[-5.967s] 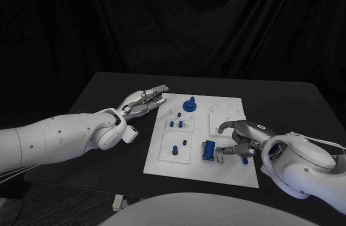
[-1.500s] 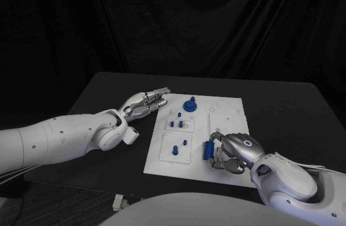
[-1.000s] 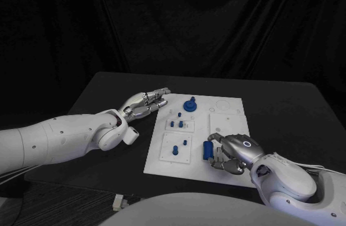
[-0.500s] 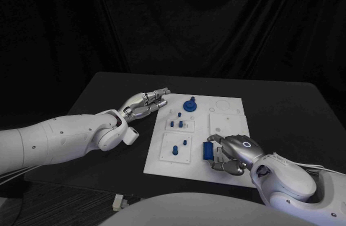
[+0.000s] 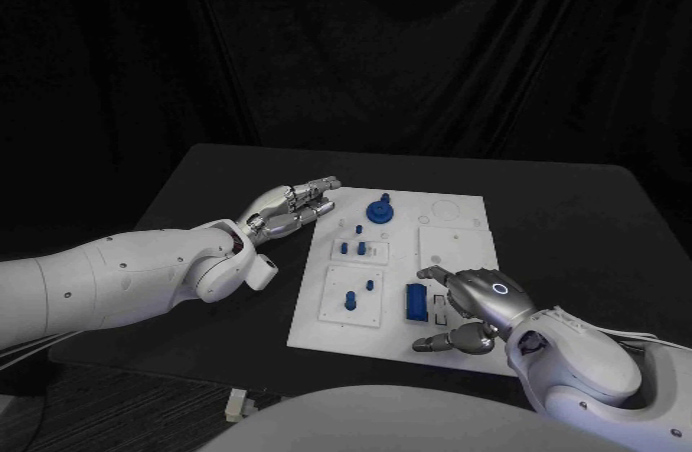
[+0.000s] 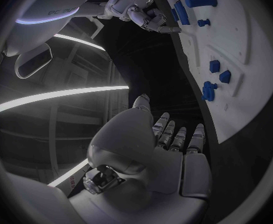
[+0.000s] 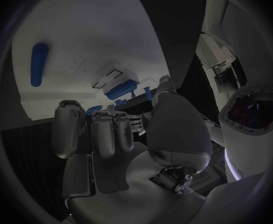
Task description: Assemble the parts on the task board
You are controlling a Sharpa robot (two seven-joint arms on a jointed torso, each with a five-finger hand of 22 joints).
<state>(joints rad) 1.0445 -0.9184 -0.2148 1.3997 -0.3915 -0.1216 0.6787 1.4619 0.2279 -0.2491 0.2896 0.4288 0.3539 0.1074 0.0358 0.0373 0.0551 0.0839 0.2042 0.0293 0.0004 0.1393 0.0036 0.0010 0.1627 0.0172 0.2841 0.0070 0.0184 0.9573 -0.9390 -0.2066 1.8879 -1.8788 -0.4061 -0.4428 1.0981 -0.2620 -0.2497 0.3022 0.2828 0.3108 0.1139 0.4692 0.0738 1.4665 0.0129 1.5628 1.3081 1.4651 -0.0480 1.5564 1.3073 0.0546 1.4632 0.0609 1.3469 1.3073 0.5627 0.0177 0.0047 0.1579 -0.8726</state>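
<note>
On task board (image 5: pixel 459 240) near edge: blue bar (image 5: pixel 417 302) lies lengthwise, just left of right robot hand (image 5: pixel 469 312), fingers spread, holding nothing; left robot hand (image 5: pixel 291 208) well apart, fingers together, empty.

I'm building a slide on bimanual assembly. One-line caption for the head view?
Right hand open beside a long blue part on the task board; left hand at its edge.

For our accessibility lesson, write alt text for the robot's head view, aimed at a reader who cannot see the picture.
A white task board lies on a black table, carrying small blue parts, among them a long blue part near its front edge. The robot's right hand is over the board beside that part, fingers apart. Its left hand hovers near the board's far left corner.
</note>
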